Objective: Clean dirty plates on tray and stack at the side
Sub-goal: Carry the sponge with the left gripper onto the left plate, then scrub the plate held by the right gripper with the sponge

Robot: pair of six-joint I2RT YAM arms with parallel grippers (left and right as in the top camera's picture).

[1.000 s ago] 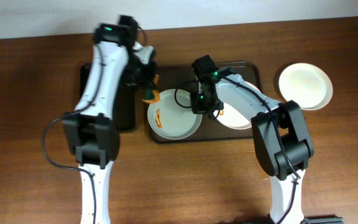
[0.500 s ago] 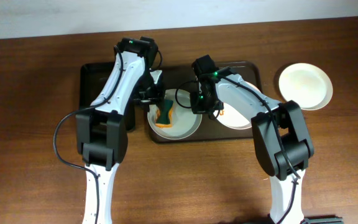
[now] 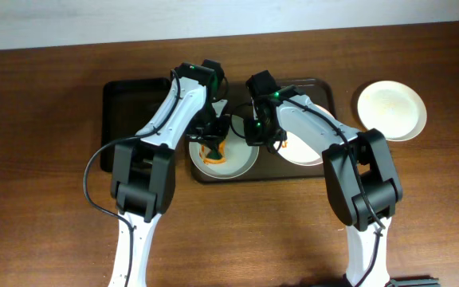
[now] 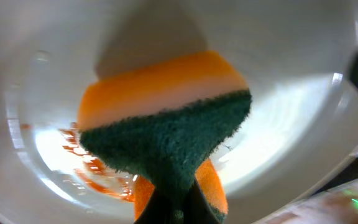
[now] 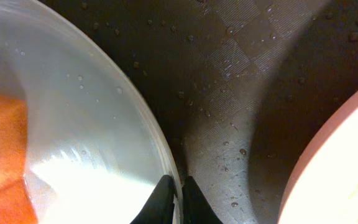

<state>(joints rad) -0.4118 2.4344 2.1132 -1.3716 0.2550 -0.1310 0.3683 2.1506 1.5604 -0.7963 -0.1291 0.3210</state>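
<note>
With left hand (image 4: 173,208) clamped on the sponge (image 4: 166,118), press the orange face flat and sweep toward the orange streaks (image 4: 86,168) at its 8 o'clock. Brace the plate (image 4: 291,143), at 8 o'clock on the tray (image 5: 229,93), using right hand (image 5: 174,198), pinched tight on the rim. Save stacking for the clean plate (image 3: 391,110), 3 o'clock on the bench (image 3: 54,223).

Three plates (image 3: 241,162) (image 3: 300,155) (image 3: 391,110), two trays (image 3: 132,104) (image 3: 319,84), one sponge (image 3: 212,151).
</note>
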